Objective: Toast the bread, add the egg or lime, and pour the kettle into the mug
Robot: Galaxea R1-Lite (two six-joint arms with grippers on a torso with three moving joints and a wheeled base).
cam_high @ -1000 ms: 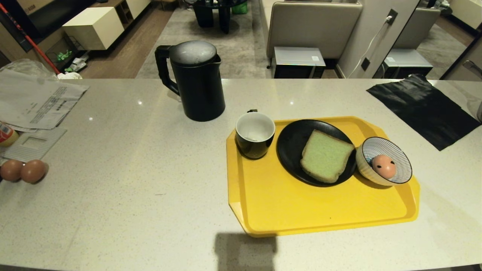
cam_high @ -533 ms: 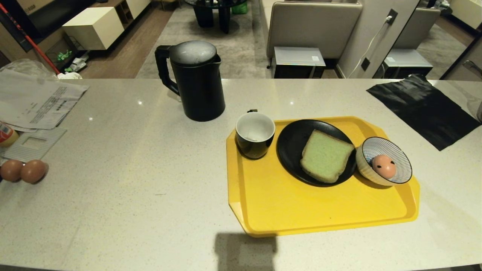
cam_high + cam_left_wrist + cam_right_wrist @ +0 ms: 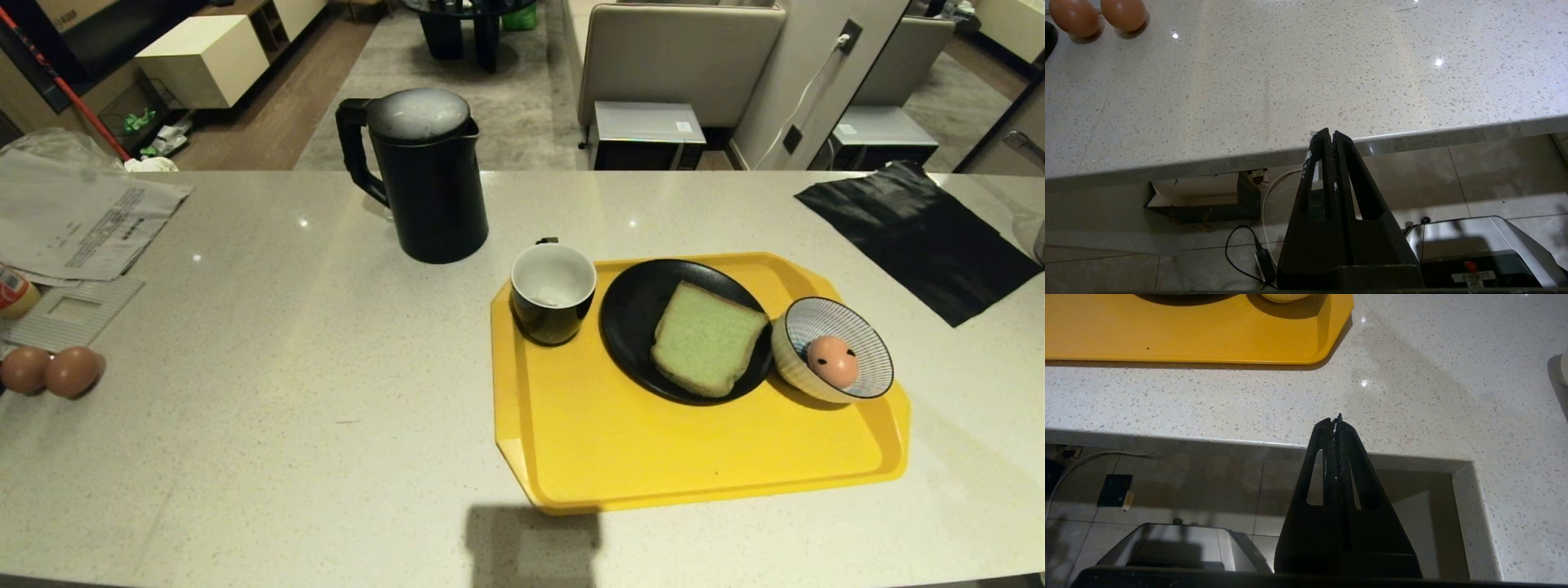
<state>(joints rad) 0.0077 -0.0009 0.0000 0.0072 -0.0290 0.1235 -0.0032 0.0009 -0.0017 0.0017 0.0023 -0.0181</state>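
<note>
A pale green bread slice (image 3: pixel 705 337) lies on a black plate (image 3: pixel 633 314) on the yellow tray (image 3: pixel 653 457). The spotted pinkish egg (image 3: pixel 832 360) sits in a striped bowl (image 3: pixel 796 322) at the tray's right end. The black mug (image 3: pixel 553 292), white inside, stands on the tray's far left corner. Behind it on the counter stands the tall black kettle (image 3: pixel 426 174). No lime is in view. My left gripper (image 3: pixel 1330 136) and right gripper (image 3: pixel 1336 421) are both shut and empty, parked below the counter's near edge, outside the head view.
Two plain brown eggs (image 3: pixel 49 370) lie at the counter's left edge beside papers (image 3: pixel 73 220). A black sheet (image 3: pixel 918 233) lies at the far right. The counter has a notch by the right gripper (image 3: pixel 1461 473). Cables lie on the floor below (image 3: pixel 1245 249).
</note>
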